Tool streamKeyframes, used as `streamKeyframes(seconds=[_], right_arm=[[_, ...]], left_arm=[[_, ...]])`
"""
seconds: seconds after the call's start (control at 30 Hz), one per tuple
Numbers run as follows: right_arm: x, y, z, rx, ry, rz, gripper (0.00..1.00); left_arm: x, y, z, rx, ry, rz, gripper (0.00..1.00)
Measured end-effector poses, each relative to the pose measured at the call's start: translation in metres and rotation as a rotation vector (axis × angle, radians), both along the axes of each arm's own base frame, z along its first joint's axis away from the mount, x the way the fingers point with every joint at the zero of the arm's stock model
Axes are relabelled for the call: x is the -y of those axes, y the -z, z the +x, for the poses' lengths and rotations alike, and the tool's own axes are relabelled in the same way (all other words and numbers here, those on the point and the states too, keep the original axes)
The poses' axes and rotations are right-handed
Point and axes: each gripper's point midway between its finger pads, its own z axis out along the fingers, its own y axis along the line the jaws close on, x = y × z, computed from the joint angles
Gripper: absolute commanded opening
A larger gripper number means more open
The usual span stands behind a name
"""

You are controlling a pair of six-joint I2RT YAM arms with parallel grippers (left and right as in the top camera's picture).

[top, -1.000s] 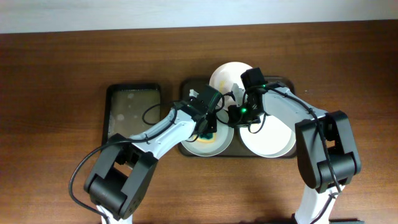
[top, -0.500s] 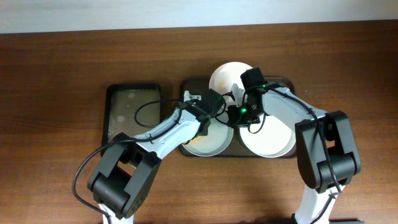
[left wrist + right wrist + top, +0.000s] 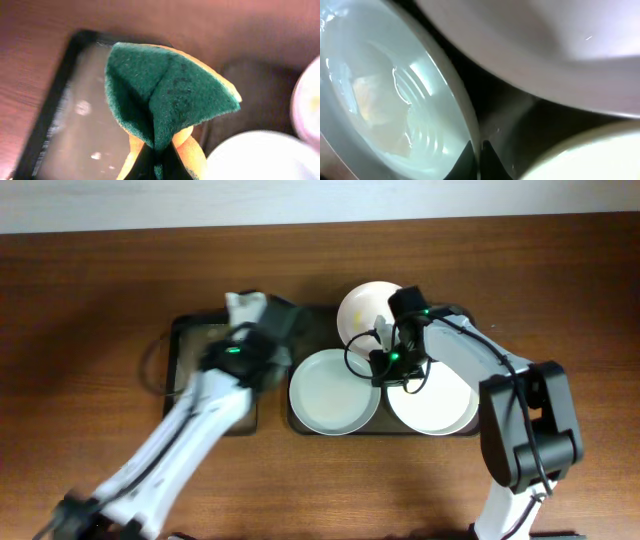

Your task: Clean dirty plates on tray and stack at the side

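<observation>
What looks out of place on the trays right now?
The rear round white plate juts past the far rim of the dark brown rectangular tray, with the right gripper pinching the front left plate's edge. A yellowish smear shows inside the rear plate. The front left plate and front right plate sit inside the tray.

The left arm point(image 3: 190, 430) runs as a blurred streak from the lower left corner up toward the middle, its links stretched out nearly straight. The left gripper point(image 3: 156, 157) is at its far end, jaws closed tight on the folded base of a sponge point(image 3: 165, 95). The right arm point(image 3: 490, 365) rises from the lower right, bends at the elbow and reaches inward and down to the left, a green light showing on its wrist. The right gripper point(image 3: 479, 150) points downward, its two dark fingers pinched together on the thin rim of a plate point(image 3: 395, 100).
</observation>
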Motion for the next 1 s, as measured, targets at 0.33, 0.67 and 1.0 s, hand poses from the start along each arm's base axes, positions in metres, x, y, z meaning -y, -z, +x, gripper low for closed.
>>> streamKeyframes(seconds=[0.33,0.67,1.0], right_arm=[[-0.01,-0.119,0.029,0.344,-0.094,-0.267,0.04],[-0.01,-0.175,0.034,0.653,-0.186,-0.791,0.04],[-0.024,-0.223,0.025,0.855,-0.414,-1.169,0.04]], left_arm=[[-0.071,-0.009,-0.015,-0.08,-0.152,-0.204,0.0],[-0.074,-0.002,-0.024,-0.132,-0.153,-0.223,0.0],[-0.074,-0.001,-0.026,-0.145,-0.145,-0.222,0.0]])
